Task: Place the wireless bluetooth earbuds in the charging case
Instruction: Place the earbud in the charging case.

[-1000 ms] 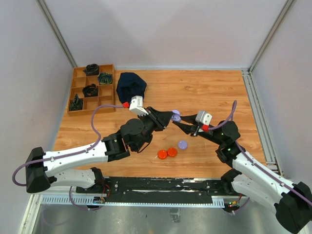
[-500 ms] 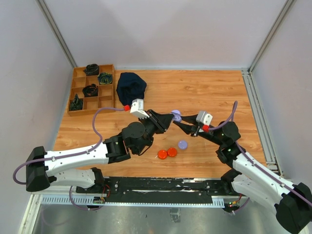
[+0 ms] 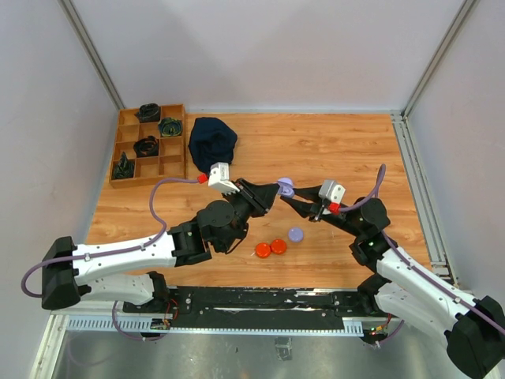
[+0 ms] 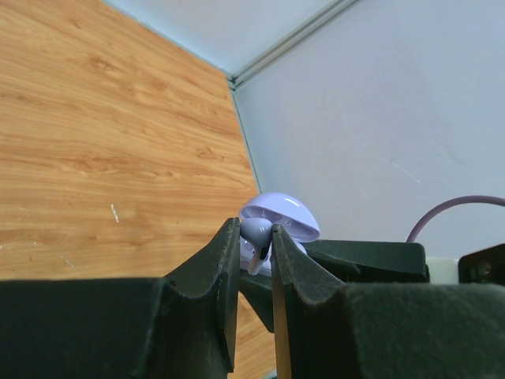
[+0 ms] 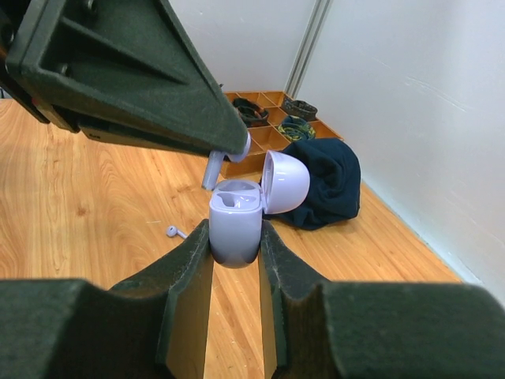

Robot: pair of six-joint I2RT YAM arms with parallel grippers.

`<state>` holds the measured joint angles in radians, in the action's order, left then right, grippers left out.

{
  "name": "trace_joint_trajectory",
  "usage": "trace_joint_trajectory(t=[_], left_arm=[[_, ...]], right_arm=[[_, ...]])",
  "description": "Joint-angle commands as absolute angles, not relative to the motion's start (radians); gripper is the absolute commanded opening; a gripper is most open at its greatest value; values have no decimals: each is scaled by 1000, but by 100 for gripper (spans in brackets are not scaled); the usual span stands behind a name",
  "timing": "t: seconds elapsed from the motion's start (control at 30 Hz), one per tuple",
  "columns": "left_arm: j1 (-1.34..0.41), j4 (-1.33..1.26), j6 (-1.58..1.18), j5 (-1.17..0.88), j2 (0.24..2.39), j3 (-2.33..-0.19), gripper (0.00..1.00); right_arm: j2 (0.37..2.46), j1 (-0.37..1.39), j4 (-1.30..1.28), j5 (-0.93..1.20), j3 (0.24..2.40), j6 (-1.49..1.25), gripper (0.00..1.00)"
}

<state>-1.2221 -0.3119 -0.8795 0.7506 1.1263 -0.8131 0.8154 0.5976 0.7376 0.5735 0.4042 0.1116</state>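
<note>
My right gripper (image 5: 235,237) is shut on the lavender charging case (image 5: 235,221), held upright above the table with its lid (image 5: 286,180) swung open. My left gripper (image 4: 254,229) is shut on a pale lavender earbud (image 4: 256,235), its stem pointing down. In the right wrist view that earbud (image 5: 215,170) hangs just above and left of the case's open top. A second lavender earbud (image 5: 175,232) lies on the wood below. From above, the left gripper (image 3: 274,192) and right gripper (image 3: 288,196) meet tip to tip at the case (image 3: 286,188).
Two orange discs (image 3: 270,249) and a lavender disc (image 3: 296,234) lie on the wood in front of the grippers. A dark cloth (image 3: 211,142) and a wooden compartment tray (image 3: 150,146) sit at the back left.
The left arm's elbow and wrist have shifted slightly to the right. Both grippers stay shut and tip to tip at the case.
</note>
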Motion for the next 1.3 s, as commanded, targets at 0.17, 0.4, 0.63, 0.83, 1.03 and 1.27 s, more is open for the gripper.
trace_joint_trajectory(t=[0.17,0.4,0.63,0.83,1.03,1.27], left_arm=[[-1235,-440,-847,832,1105,-802,7],[-1236,-447,-837,845,1138,-810,7],[-1236,-466,-837,843,1156,-813,7],[-1242,-481,-845,830,1163,-815,7],[-1249,-483,-841,826,1183,-821,7],[-1255,-483,-820,859,1199,-830,7]], right_arm=[[808,606,814,557,387,84,6],[788,606,816,552,383,68,6],[783,606,813,540,386,54,6],[787,606,805,531,387,52,6],[790,606,807,522,383,54,6],[790,607,810,526,385,54,6]])
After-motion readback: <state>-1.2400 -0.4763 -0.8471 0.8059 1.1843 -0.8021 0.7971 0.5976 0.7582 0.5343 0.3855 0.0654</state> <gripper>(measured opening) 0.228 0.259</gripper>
